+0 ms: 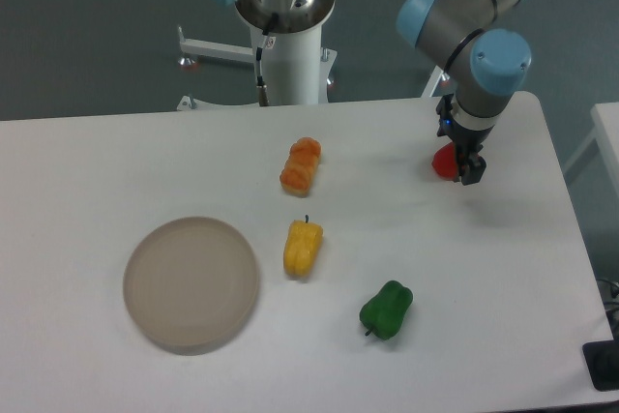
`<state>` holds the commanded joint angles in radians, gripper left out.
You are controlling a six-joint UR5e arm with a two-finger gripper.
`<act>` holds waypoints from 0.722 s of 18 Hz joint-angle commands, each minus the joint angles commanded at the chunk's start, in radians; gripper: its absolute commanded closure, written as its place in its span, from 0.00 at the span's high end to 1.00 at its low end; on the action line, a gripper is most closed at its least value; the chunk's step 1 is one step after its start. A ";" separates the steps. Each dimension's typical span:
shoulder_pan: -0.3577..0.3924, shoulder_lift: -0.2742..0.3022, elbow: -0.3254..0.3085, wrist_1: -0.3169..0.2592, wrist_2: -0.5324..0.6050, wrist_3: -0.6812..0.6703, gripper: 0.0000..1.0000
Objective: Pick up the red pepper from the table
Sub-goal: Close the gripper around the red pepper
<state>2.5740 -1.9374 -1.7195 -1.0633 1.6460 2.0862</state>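
Gripper (464,163) sits low at the far right of the table (116,152), right over the red pepper (444,162), which is approx. half hidden behind the fingers; can't tell if jaws are closed on it or just beside it. Orange pepper (301,164) lies near table centre, yellow pepper (302,247) just below it, green pepper (387,309) further fwd and to the right. Round beige plate (191,283) at front left, apart from the peppers.
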 joint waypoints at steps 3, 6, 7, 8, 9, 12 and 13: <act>0.006 -0.003 -0.023 0.032 0.002 0.002 1.00; 0.015 -0.003 -0.049 0.066 0.003 0.017 1.00; 0.015 -0.003 -0.052 0.068 0.003 0.017 1.00; 0.018 -0.005 -0.055 0.068 0.003 0.017 1.00; 0.020 -0.005 -0.057 0.068 0.003 0.017 1.00; 0.025 -0.005 -0.055 0.068 0.003 0.047 0.91; 0.031 -0.005 -0.054 0.066 0.003 0.057 0.78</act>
<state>2.6046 -1.9420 -1.7733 -0.9971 1.6490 2.1429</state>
